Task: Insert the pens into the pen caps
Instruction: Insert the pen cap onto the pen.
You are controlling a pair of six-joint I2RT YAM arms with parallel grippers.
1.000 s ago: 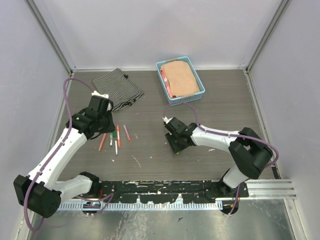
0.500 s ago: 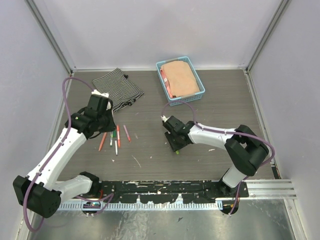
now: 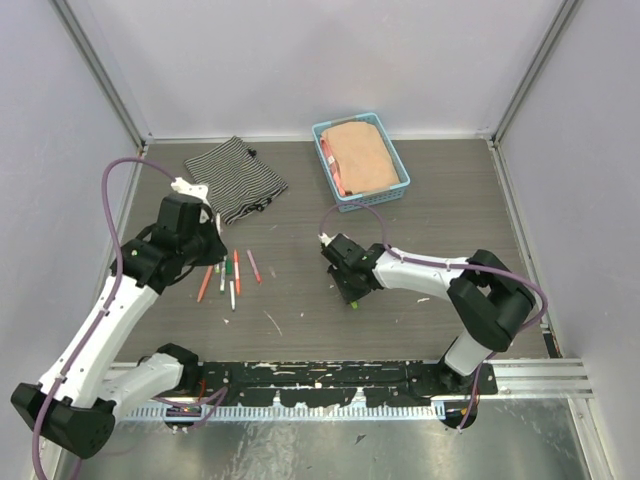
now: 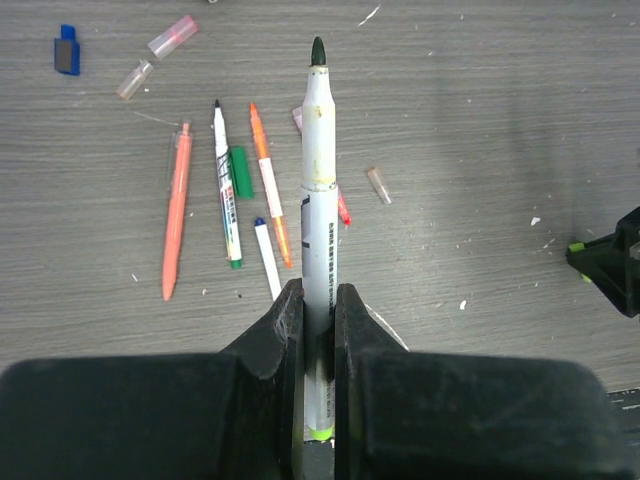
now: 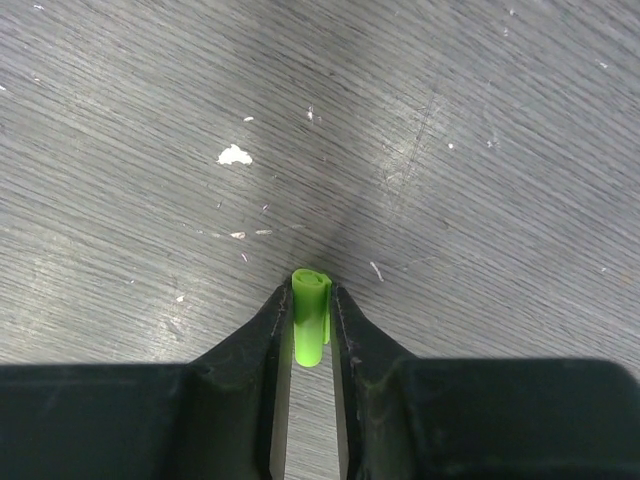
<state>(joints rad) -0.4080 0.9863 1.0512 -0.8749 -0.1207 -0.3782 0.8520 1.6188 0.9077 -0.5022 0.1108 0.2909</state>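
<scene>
My left gripper (image 4: 319, 295) is shut on a white pen (image 4: 319, 200) that points away from it, dark green tip bare. It hangs above the table at the left (image 3: 205, 250). Below it lie loose pens: an orange one (image 4: 176, 215), a white one (image 4: 226, 190) and a slim orange one (image 4: 268, 185). Pen caps lie among them: green (image 4: 241, 172), dark blue (image 4: 66, 50) and pink (image 4: 172, 36). My right gripper (image 5: 311, 295) is down on the table mid-scene (image 3: 350, 295), shut on a bright green pen cap (image 5: 310, 315) held between its fingertips.
A blue basket (image 3: 322, 150) with a tan cloth stands at the back centre. A striped cloth (image 3: 232, 178) lies at the back left. Side walls close in the table on both sides. White flecks dot the grey wood surface.
The right gripper's jaws have closed on the green cap and it has edged slightly left. The left arm has risen a little, keeping the white pen.
</scene>
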